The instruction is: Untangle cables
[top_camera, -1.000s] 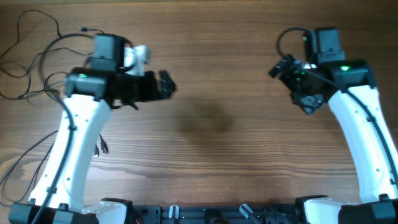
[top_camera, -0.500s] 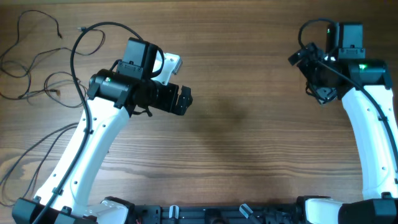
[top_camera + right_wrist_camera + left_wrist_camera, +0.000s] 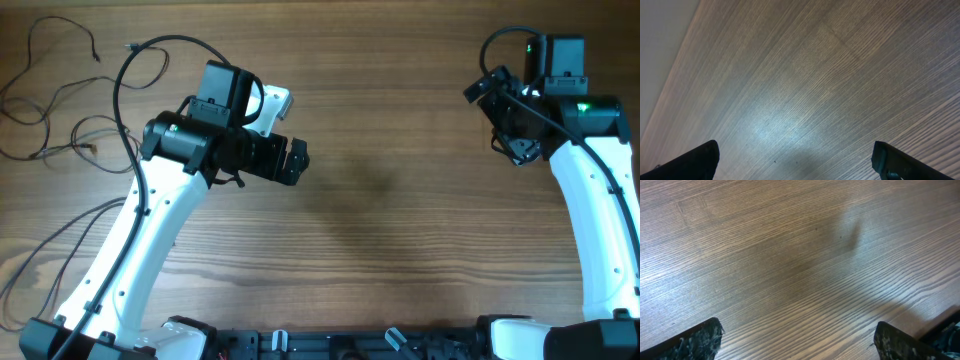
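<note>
Both claws are spread wide with nothing in them. The left claw (image 3: 293, 160) and right claw (image 3: 495, 125) hover over bare desk (image 3: 380, 250). The cables (image 3: 88, 146) lie as loose strands well behind the left claw, out past its arm, and far from the right one. My worry: if the left arm swings over there, its own thick cord (image 3: 118, 90) could hook a strand and drag it all into a knot.

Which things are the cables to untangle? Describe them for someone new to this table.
On the wooden table, look to the far-left edge, beyond the left arm. The cables sprawl there as thin black strands in loose loops, far thinner than the dark cable arching off that arm.
</note>
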Available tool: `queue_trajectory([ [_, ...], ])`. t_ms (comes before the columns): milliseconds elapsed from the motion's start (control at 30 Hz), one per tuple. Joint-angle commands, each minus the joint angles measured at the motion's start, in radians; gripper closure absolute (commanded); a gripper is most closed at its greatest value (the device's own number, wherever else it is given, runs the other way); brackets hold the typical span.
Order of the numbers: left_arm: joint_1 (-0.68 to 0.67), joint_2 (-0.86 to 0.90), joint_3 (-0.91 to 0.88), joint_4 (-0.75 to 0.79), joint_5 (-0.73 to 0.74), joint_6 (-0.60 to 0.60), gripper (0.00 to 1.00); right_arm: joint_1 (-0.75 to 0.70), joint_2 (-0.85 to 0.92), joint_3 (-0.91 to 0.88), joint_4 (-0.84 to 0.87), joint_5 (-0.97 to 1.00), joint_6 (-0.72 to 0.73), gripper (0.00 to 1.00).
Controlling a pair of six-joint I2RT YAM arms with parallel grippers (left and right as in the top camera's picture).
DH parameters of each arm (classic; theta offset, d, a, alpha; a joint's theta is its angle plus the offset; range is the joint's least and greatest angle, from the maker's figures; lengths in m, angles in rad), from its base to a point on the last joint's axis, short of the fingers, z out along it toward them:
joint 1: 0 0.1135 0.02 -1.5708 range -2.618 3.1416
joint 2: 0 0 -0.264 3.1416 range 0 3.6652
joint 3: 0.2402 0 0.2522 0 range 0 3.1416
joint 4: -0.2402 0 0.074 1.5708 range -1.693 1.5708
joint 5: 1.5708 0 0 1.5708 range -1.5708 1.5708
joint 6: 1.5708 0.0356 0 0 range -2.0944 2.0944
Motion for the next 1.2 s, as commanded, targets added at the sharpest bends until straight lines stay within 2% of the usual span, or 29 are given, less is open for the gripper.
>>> queue_trajectory([
  [0,-0.003,-0.006,0.008,0.003,-0.005,0.015,0.00,0.000,0.012,0.000,0.005,0.024,-0.011,0.00],
  [333,-0.004,-0.006,0.007,-0.011,0.003,0.014,0.00,0.000,0.012,0.000,0.005,0.024,-0.011,0.00],
  [500,-0.004,-0.006,0.007,-0.008,0.095,0.014,0.00,0.000,0.012,0.000,0.005,0.024,-0.011,0.00],
  [1167,-0.004,-0.006,0.007,-0.009,0.096,0.015,0.00,0.000,0.013,0.000,0.005,0.024,-0.009,0.00],
])
